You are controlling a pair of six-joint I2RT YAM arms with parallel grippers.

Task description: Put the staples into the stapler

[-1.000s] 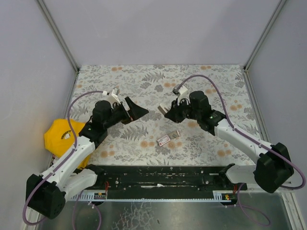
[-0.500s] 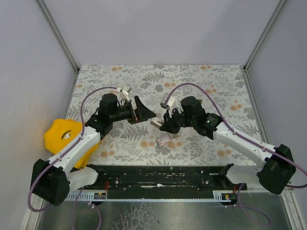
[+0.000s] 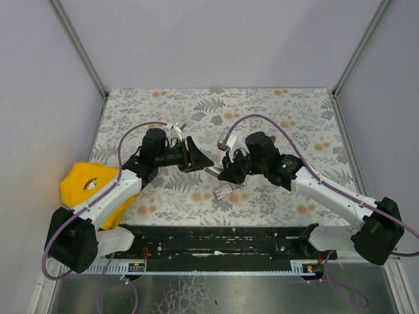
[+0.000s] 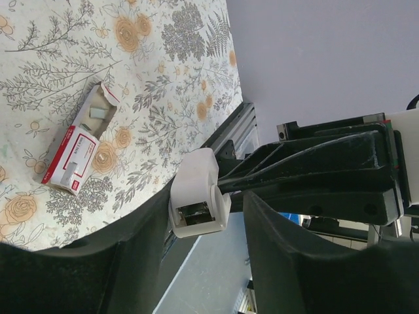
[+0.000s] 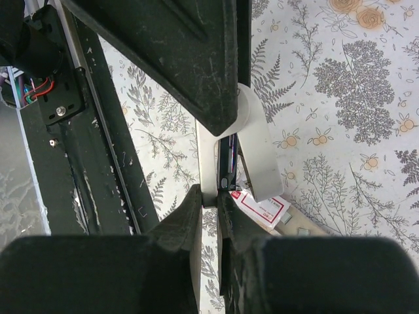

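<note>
The staples carton [image 3: 224,191], pink and white with its grey tray pulled partly out, lies on the floral mat; it also shows in the left wrist view [image 4: 77,149] and the right wrist view [image 5: 263,207]. My right gripper [image 3: 221,171] is shut on one arm of the white stapler [image 3: 212,171] and holds it opened in a V above the carton; in the right wrist view the gripper [image 5: 211,196] pinches the stapler [image 5: 254,149]. My left gripper [image 3: 200,159] is open, and in its wrist view [image 4: 211,212] the stapler's white end [image 4: 196,199] lies between its fingers, against one of them.
A yellow object [image 3: 84,187] lies at the left edge of the mat beside my left arm. The black rail [image 3: 222,239] of the arm bases runs along the near edge. Grey walls close in the mat on three sides.
My left gripper has moved right, up to the stapler, so its open fingers now flank the stapler's end. My right gripper came toward the near edge with the stapler, then held still.
</note>
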